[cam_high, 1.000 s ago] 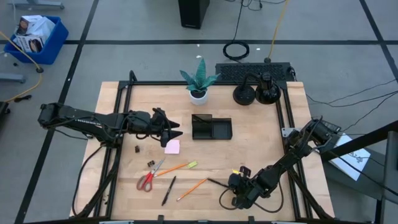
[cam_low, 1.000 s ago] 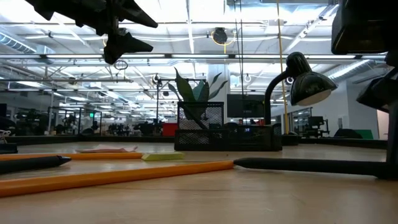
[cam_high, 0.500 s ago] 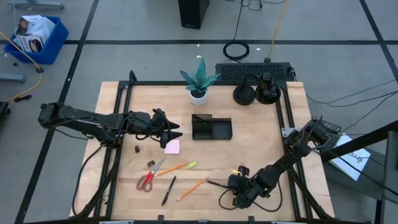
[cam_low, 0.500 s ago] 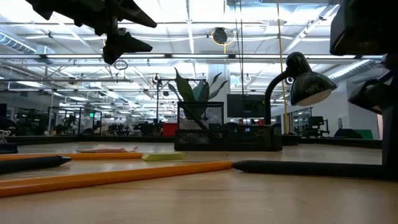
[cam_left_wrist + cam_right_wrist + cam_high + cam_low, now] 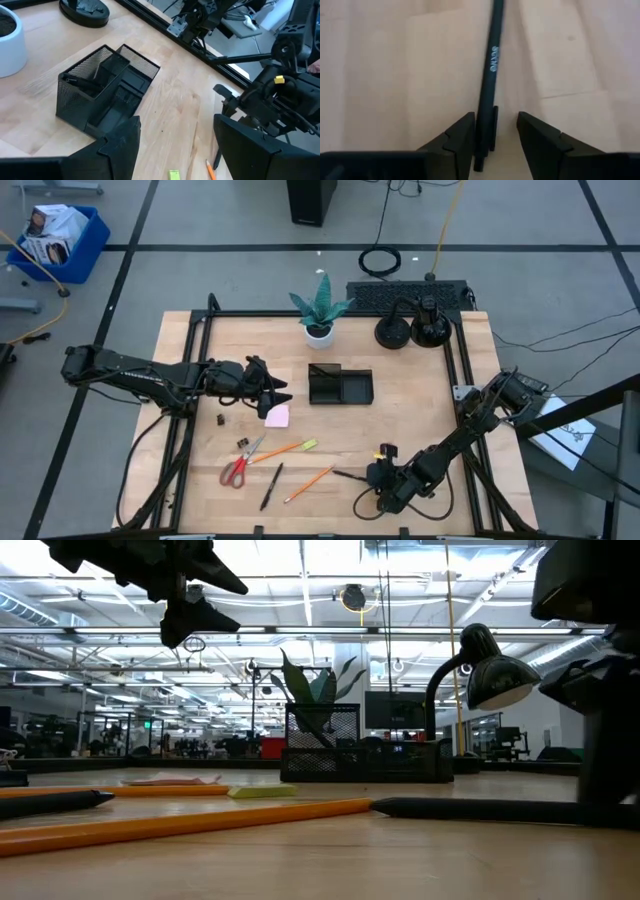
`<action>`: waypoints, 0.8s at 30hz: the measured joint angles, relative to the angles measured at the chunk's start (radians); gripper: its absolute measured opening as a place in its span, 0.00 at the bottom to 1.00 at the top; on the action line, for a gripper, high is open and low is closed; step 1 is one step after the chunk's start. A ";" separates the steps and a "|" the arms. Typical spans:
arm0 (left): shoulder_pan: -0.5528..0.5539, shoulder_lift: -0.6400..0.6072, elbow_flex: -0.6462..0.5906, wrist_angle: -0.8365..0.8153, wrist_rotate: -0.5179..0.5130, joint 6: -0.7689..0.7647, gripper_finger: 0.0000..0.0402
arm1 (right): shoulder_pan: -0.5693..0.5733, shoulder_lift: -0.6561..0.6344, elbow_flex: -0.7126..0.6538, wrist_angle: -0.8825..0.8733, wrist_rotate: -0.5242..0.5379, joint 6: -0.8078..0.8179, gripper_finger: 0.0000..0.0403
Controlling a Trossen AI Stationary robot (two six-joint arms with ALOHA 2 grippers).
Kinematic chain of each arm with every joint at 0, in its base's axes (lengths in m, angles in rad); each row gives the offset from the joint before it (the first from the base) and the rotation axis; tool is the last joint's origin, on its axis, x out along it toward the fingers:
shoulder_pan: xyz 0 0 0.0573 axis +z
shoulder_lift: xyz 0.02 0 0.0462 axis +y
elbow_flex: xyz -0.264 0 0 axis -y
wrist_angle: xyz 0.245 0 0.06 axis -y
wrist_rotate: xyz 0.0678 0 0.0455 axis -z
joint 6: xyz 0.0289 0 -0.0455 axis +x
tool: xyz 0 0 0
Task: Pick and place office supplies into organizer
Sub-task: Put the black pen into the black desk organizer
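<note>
Landmark: organizer point(image 5: 340, 385), a black mesh tray on the desk point(image 5: 420, 410); all places below are given from it.
Pen: a black pen point(image 5: 488, 75) lies flat on the desk, well in front of the organizer and a little to its right, its clip end between the right gripper's fingers.
Right gripper: the right gripper point(image 5: 494, 142) sits low over the pen; fingers apart, one on each side of the barrel, not clamped on it.
Left gripper: the left gripper point(image 5: 283, 392) hangs above the desk just left of the organizer; fingers apart, nothing between them.
Other supplies: scissors point(image 5: 240, 464), pencil point(image 5: 308, 483) and a second pen point(image 5: 271, 486) lie in front of the organizer to its left; sticky pad point(image 5: 277, 416) just beside its front left corner.
Handling, judged: the pen is light, stiff and thin; its smooth round barrel may roll or slip.
Hold, judged: pinch across the barrel near the clip, square to its length.
</note>
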 joint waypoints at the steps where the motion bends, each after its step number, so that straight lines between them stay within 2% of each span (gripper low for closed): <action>1: 0.000 0.000 0.000 0.000 0.000 0.000 0.64 | -0.002 -0.001 -0.014 0.024 0.010 0.001 0.35; 6: 0.000 0.000 0.000 0.000 0.000 0.000 0.64 | -0.004 -0.006 -0.100 0.173 -0.022 0.011 0.34; 13: 0.000 0.000 0.000 0.000 0.000 -0.006 0.64 | 0.008 0.002 -0.112 0.187 0.010 -0.068 0.31; 16: 0.001 0.000 0.000 0.000 0.000 -0.019 0.64 | -0.001 0.009 -0.113 0.192 0.015 -0.110 0.25; 22: 0.002 0.000 0.000 -0.004 0.000 -0.020 0.64 | -0.028 0.030 -0.112 0.209 -0.029 -0.103 0.05; 24: 0.002 0.000 0.000 -0.007 0.000 -0.022 0.64 | -0.037 0.032 -0.112 0.213 -0.038 -0.078 0.04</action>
